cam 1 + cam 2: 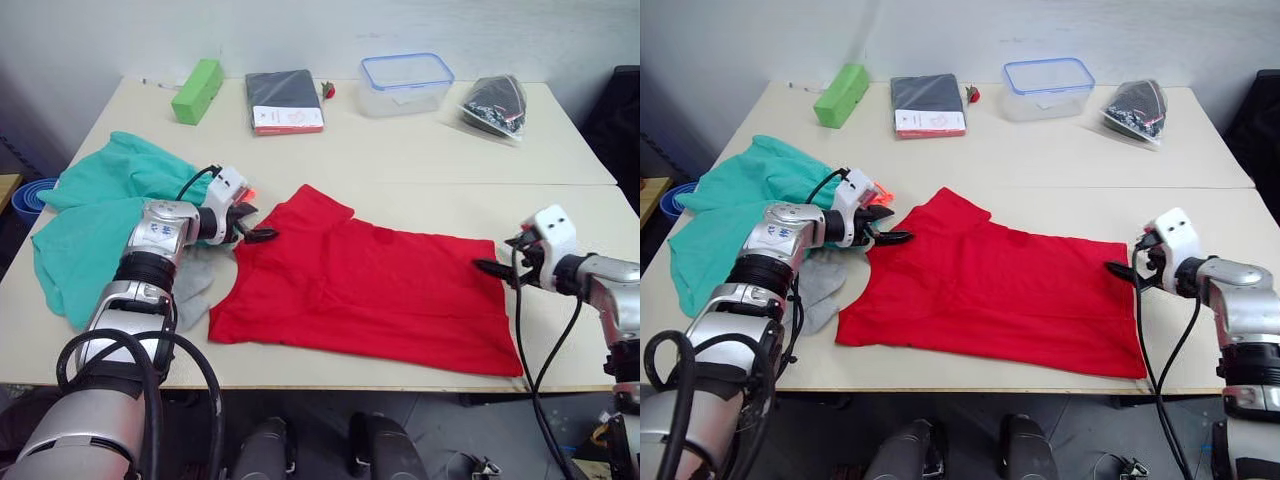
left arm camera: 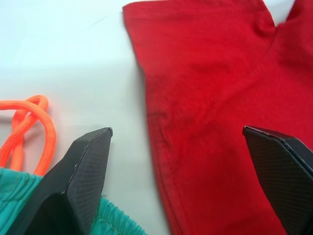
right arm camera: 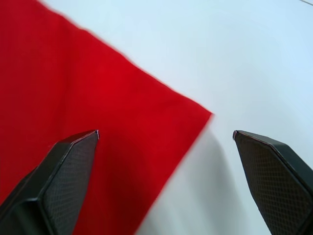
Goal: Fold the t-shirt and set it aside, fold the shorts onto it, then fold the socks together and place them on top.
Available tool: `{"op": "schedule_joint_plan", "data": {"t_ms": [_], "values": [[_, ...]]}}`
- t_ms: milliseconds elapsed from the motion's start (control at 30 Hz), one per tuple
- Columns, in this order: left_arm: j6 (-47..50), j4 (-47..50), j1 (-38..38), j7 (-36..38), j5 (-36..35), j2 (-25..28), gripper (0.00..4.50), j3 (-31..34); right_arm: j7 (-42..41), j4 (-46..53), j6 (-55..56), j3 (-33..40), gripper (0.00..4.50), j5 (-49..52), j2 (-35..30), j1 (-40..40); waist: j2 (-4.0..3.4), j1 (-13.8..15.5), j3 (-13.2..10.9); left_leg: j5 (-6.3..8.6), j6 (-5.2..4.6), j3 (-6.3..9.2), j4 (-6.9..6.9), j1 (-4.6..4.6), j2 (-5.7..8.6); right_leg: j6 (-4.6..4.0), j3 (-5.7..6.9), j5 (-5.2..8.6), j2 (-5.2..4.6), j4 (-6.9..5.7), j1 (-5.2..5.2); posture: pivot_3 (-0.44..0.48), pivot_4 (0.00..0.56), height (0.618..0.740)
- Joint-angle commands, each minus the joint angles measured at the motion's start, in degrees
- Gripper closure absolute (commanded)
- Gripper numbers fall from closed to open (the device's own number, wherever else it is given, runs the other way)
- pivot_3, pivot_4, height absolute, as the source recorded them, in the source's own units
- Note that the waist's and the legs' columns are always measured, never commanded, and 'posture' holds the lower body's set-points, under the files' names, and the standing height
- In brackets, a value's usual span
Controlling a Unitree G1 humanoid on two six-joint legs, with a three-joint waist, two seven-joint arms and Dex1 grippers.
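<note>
The red t-shirt (image 1: 370, 290) lies spread flat in the middle of the table. My left gripper (image 1: 258, 230) is open at its left edge near the sleeve, just above the cloth (image 2: 215, 98). My right gripper (image 1: 493, 268) is open at the shirt's right edge, with one corner (image 3: 98, 122) between its fingers. The teal-green shorts (image 1: 100, 215) lie bunched at the table's left, their orange drawstring (image 2: 24, 127) beside my left fingers. A grey sock (image 1: 195, 285) lies under my left forearm, partly hidden.
Along the far edge of the table (image 1: 400, 150) stand a green block (image 1: 197, 90), a dark packet with a white label (image 1: 285, 102), a clear plastic box with a blue lid (image 1: 406, 83) and a bag of dark items (image 1: 495, 103).
</note>
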State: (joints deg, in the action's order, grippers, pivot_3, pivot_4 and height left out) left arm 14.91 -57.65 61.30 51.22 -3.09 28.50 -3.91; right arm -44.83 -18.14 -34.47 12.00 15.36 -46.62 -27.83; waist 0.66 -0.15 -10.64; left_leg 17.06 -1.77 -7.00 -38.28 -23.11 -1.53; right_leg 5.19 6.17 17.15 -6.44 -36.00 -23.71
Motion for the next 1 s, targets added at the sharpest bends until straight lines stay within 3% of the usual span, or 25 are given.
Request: {"op": "schedule_joint_plan", "data": {"t_ms": [33, 133, 233, 467, 733, 1000], "values": [[-0.9, -0.7, 1.8, -0.3, -0.4, -0.8, 0.0, 1.5, 2.4, 6.0, -1.5, 1.2, 0.01, 1.7, 2.0, 0.9, 0.0, 0.0, 0.0, 0.0, 0.0, 0.0, 0.0, 0.01, 0.0, 0.0, 0.0, 0.0, 0.0, -0.01, 0.0, 0.0, 0.15, 0.74], [-1.2, -0.5, 1.7, 0.1, 0.1, -1.4, 0.0, 1.4, 2.5, 11.3, 3.4, -3.4, 0.01, -1.9, 2.7, 0.9, 0.0, -0.1, 0.0, -0.01, 0.03, -0.02, 0.01, 0.01, -0.01, 0.0, -0.03, 0.0, 0.03, -0.03, -0.03, 0.0, 0.15, 0.74], [-1.9, -0.8, 1.9, 0.3, 0.9, -1.8, 0.0, 0.7, 0.2, 10.5, 8.3, -8.5, 0.01, -5.3, 2.1, -2.8, 0.0, -0.1, 0.0, -0.01, 0.03, -0.07, 0.02, 0.0, 0.01, 0.0, -0.06, 0.0, 0.12, -0.06, -0.08, 0.0, 0.15, 0.74], [-4.6, -4.7, 3.6, -1.7, 2.4, -2.0, 0.0, 1.3, -5.0, -8.2, 10.8, -16.4, 0.01, -11.5, 1.7, -16.3, 0.02, 0.1, 0.0, -0.02, -0.01, -0.07, -0.02, -0.01, 0.05, 0.02, -0.03, -0.01, 0.13, -0.08, -0.08, 0.0, 0.15, 0.74], [-5.5, -9.6, 5.1, -3.1, 3.4, -1.0, 0.0, 1.6, -10.7, -25.1, 6.9, -19.1, 0.01, -14.9, 1.6, -26.0, 0.02, -0.3, 0.0, -0.04, -0.15, -0.07, 0.0, -0.08, 0.21, 0.1, -0.01, -0.05, 0.02, -0.07, -0.09, 0.0, 0.15, 0.74], [-5.8, -10.0, 4.7, -2.5, 3.7, -0.8, 0.0, 1.9, -14.6, -25.0, -1.3, -18.0, 0.01, -14.3, 0.4, -25.6, 0.02, -0.6, 0.0, -0.05, -0.14, -0.07, -0.02, -0.07, 0.2, 0.1, -0.02, -0.05, 0.02, -0.15, -0.09, 0.0, 0.15, 0.74]]}}
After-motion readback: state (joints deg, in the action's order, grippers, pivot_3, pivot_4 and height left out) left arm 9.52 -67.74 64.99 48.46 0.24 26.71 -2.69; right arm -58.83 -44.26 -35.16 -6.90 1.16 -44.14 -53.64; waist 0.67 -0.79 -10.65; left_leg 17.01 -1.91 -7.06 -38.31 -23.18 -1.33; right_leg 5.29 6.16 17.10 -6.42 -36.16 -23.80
